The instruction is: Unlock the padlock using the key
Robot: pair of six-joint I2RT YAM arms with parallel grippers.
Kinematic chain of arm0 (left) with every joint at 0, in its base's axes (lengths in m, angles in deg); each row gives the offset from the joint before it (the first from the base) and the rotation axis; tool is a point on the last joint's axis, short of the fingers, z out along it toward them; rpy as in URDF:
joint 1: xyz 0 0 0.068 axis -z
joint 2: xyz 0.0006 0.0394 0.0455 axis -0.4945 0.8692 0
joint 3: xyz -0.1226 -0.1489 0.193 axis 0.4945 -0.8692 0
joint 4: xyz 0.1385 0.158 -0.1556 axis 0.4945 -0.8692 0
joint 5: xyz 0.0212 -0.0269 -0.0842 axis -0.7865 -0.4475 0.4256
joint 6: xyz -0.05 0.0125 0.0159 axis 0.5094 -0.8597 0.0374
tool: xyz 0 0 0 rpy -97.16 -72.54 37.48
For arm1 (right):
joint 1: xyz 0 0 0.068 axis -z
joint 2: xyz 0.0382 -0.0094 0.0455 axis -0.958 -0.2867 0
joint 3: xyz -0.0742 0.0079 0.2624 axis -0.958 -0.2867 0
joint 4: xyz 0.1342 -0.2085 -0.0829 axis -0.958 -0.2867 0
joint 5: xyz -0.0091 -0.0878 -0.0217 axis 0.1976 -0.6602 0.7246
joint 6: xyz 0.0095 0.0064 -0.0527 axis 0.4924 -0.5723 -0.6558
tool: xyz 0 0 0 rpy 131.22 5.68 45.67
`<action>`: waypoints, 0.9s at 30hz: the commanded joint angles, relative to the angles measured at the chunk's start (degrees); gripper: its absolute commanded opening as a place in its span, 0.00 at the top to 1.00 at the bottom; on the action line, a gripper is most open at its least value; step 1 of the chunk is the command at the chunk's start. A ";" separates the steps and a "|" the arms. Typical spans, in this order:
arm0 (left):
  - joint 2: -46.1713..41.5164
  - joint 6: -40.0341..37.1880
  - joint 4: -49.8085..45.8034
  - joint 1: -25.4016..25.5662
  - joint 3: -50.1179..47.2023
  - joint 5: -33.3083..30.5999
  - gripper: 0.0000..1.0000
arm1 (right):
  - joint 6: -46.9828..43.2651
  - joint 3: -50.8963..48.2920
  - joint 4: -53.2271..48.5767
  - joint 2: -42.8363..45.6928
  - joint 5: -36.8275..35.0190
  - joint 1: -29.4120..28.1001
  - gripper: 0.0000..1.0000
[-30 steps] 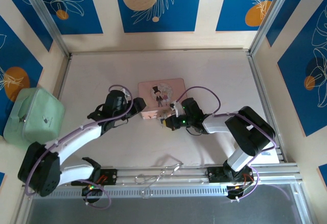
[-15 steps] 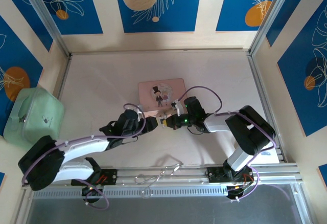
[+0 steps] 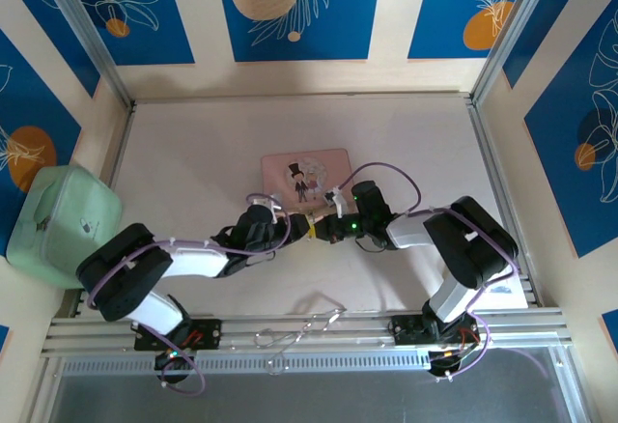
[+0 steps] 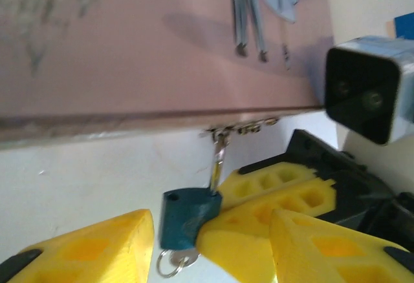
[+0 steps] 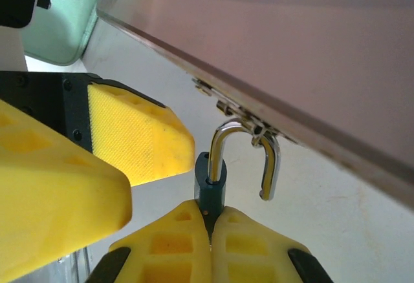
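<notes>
At the pink tin's (image 3: 319, 159) 6 o'clock, our right gripper (image 5: 210, 228) pinches the padlock (image 5: 211, 183), which we judge light, rigid, slick: hold its body; the left gripper (image 4: 212, 231) straddles it, parted.

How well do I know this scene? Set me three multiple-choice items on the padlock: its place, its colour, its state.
1. Where does the padlock hang?
A. On a hook on the back wall.
B. On the clasp at the pink tin's edge.
C. In a drawer.
2. What colour is its body?
A. Red.
B. Silver.
C. Blue.
3. How does its shackle stand?
A. Open, one leg free.
B. Shut, both legs in the body.
C. Taken off.
1 B: its shackle hooks through the tin's clasp.
2 C: the body shows blue in both wrist views.
3 A: one leg's end hangs free beside the body.
</notes>
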 commanded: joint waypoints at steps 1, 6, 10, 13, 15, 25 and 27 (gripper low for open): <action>2.65 1.66 7.97 -1.05 -1.40 0.04 0.53 | 1.71 0.36 -0.93 -3.00 6.25 0.05 1.00; 5.20 3.92 11.59 -1.97 -2.84 -0.51 0.55 | 1.81 0.96 -0.75 -4.28 7.28 0.18 1.00; 4.81 4.27 11.16 -2.69 -3.97 -1.54 0.57 | 1.98 0.94 -0.47 -4.35 7.50 0.33 1.00; 4.12 4.53 11.02 -3.42 -4.74 -1.60 0.51 | 1.98 0.95 -0.43 -4.49 7.83 0.35 1.00; 4.16 4.72 11.41 -3.94 -4.84 -1.06 0.49 | 1.98 1.16 -0.45 -4.78 8.00 0.39 1.00; 9.19 7.47 17.94 -4.06 -3.78 1.57 0.56 | 1.98 1.56 -0.45 -5.33 9.36 0.35 1.00; 10.27 8.06 20.11 -4.03 -4.17 1.68 0.55 | 2.05 1.50 -0.12 -5.17 9.50 0.35 1.00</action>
